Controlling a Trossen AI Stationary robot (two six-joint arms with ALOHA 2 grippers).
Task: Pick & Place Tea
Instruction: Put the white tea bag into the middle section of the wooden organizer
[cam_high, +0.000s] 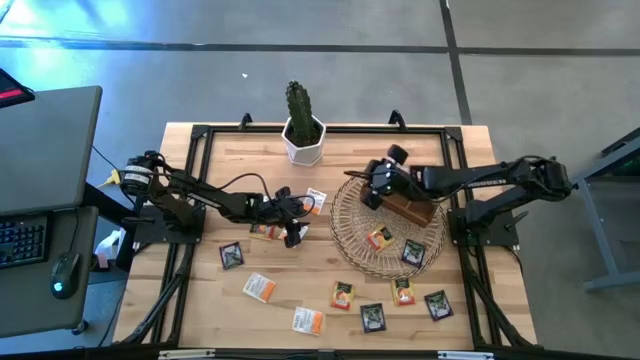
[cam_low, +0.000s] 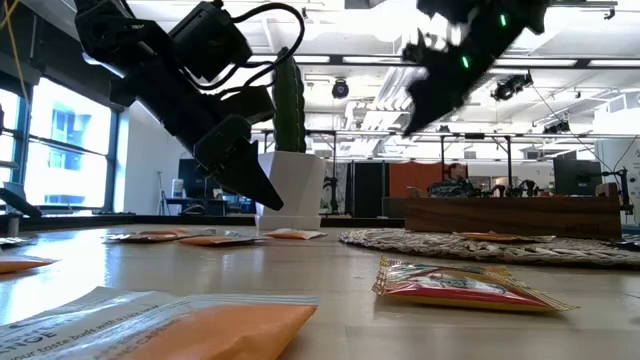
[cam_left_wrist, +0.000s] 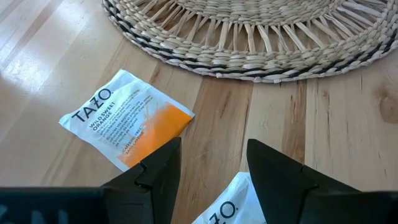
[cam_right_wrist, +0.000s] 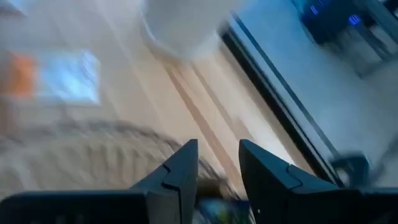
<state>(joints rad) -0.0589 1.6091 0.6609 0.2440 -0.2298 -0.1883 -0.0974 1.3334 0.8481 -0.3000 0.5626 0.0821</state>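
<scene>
overhead, table-level, two close wrist views

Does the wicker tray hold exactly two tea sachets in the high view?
Yes: one sachet and another lie on the wicker tray, beside the wooden box.

Light wood table (cam_high: 200, 300). Round wicker tray (cam_high: 350, 235) right of centre, brown wooden box (cam_high: 412, 208) on its far edge. Cactus in white pot (cam_high: 303, 128) at the back. Keyboard (cam_high: 22, 243) and mouse (cam_high: 62, 275) on side desk at left.
</scene>
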